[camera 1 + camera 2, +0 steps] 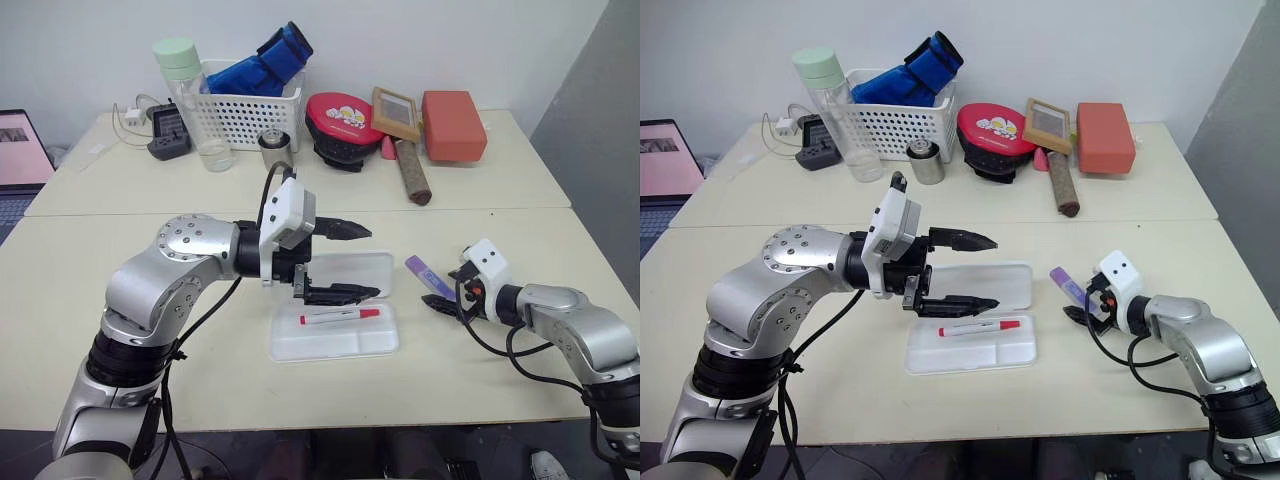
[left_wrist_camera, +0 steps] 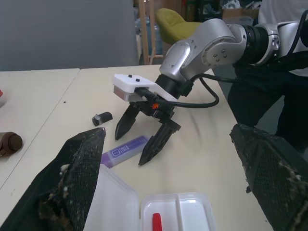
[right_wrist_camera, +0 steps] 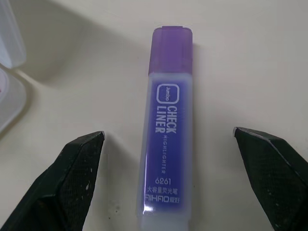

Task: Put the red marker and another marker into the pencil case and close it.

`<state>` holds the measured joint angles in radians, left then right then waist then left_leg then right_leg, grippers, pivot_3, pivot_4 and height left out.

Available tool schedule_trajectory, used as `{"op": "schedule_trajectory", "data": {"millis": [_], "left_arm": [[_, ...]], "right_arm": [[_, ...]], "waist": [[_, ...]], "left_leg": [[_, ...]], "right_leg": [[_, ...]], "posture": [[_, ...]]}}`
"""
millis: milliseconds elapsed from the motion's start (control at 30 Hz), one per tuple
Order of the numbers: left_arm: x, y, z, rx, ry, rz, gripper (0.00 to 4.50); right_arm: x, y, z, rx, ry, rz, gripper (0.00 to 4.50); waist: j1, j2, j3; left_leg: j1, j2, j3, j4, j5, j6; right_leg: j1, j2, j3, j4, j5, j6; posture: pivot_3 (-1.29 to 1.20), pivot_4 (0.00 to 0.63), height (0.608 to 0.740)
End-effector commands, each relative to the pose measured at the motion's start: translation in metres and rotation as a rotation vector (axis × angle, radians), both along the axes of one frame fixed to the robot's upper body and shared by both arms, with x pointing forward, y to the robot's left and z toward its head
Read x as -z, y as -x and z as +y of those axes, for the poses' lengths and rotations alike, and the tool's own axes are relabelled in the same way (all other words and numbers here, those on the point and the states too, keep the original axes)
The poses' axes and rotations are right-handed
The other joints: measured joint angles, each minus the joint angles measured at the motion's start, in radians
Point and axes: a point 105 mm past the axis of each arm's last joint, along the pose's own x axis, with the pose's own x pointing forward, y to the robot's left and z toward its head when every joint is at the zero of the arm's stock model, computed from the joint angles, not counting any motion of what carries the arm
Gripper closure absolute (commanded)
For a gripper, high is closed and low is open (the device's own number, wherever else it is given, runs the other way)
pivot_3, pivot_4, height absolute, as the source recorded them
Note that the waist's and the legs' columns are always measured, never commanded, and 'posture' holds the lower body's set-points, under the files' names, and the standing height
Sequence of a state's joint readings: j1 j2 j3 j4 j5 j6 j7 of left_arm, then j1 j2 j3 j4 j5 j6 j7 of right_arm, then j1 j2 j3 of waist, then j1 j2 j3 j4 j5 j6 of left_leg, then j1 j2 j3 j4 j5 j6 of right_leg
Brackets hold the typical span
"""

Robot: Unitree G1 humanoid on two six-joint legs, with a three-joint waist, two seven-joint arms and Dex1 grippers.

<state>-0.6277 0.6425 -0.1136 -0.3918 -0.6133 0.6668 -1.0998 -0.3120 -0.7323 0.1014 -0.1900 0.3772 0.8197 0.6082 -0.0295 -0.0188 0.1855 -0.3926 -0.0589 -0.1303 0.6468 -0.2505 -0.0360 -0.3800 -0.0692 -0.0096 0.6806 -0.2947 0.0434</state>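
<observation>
The white pencil case (image 1: pixel 375 343) lies open on the near table, lid (image 1: pixel 372 270) folded back. The red marker (image 1: pixel 340 316) rests in its tray. My left gripper (image 1: pixel 373 262) hovers open just above the case, pointing right, with nothing between its fingers. The other marker, a purple highlighter (image 3: pixel 166 144), lies on the table right of the case (image 1: pixel 428 276). My right gripper (image 3: pixel 168 134) is lowered over it, open, one finger on either side of the barrel and not touching it. From the left wrist view the right gripper (image 2: pixel 132 149) straddles the highlighter (image 2: pixel 115 153).
A small dark clip-like object (image 2: pixel 101 118) lies beyond the highlighter. The far table holds a white lattice basket (image 1: pixel 250 115), a clear bottle (image 1: pixel 195 100), a metal cup (image 1: pixel 273 148), a red round case (image 1: pixel 343 120) and a red box (image 1: pixel 453 125). A laptop (image 1: pixel 20 150) sits far left.
</observation>
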Motion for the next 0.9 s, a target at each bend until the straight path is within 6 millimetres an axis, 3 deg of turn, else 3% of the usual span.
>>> {"op": "schedule_trajectory", "data": {"millis": [33, 200, 433, 567, 667, 800, 900], "left_arm": [[-0.005, 0.005, 0.002, 0.018, -0.005, -0.044, 0.0], [-0.004, 0.004, 0.004, 0.011, -0.016, -0.048, 0.0], [-0.003, 0.003, 0.01, 0.006, -0.03, -0.05, 0.0], [-0.001, 0.003, 0.014, 0.001, -0.041, -0.048, 0.0], [0.002, 0.005, 0.026, -0.022, -0.072, -0.039, 0.0], [0.013, 0.015, 0.054, -0.053, -0.167, -0.011, 0.0], [0.017, 0.022, 0.071, -0.07, -0.222, 0.015, 0.0]], "right_arm": [[0.005, 0.0, -0.001, 0.014, 0.018, 0.028, 0.69], [0.01, 0.001, -0.006, 0.012, 0.061, 0.035, 1.99], [0.005, 0.001, -0.008, -0.012, 0.072, 0.005, 3.42], [-0.004, 0.001, -0.007, -0.037, 0.07, -0.038, 3.45], [-0.03, 0.005, -0.007, -0.097, 0.063, -0.114, 3.45], [-0.049, 0.028, -0.012, -0.241, 0.114, -0.124, 3.45], [-0.052, 0.058, 0.002, -0.432, 0.105, -0.074, 3.45]], "waist": [[0.0, 0.0, 0.0], [0.0, 0.0, 0.0], [0.0, 0.0, 0.0], [0.001, 0.0, 0.0], [0.001, 0.0, 0.0], [-0.002, 0.001, 0.001], [0.001, 0.001, 0.001]], "left_leg": [[0.0, 0.0, 0.0, 0.0, 0.0, 0.0], [0.0, 0.0, 0.0, 0.0, 0.0, 0.0], [0.0, 0.0, 0.0, 0.0, 0.0, 0.0], [0.0, 0.0, 0.0, 0.0, 0.0, 0.0], [0.0, 0.0, -0.001, 0.0, 0.0, 0.0], [-0.001, 0.0, 0.001, -0.001, 0.0, 0.001], [-0.002, 0.001, 0.0, -0.001, -0.001, 0.001]], "right_leg": [[0.0, 0.0, 0.0, 0.0, 0.0, 0.0], [0.0, 0.0, 0.0, 0.0, 0.0, 0.0], [0.0, 0.0, 0.0, 0.0, 0.0, 0.0], [0.0, 0.0, 0.0, 0.0, 0.0, 0.0], [0.0, 0.0, 0.0, 0.0, 0.0, 0.0], [-0.003, 0.0, 0.001, 0.0, 0.0, 0.0], [-0.003, 0.0, 0.0, 0.0, 0.0, 0.0]], "posture": [[0.0, 0.15, 0.74], [0.0, 0.15, 0.74], [0.0, 0.15, 0.74], [0.0, 0.15, 0.74], [0.0, 0.15, 0.74], [0.0, 0.15, 0.74], [0.0, 0.15, 0.74]]}}
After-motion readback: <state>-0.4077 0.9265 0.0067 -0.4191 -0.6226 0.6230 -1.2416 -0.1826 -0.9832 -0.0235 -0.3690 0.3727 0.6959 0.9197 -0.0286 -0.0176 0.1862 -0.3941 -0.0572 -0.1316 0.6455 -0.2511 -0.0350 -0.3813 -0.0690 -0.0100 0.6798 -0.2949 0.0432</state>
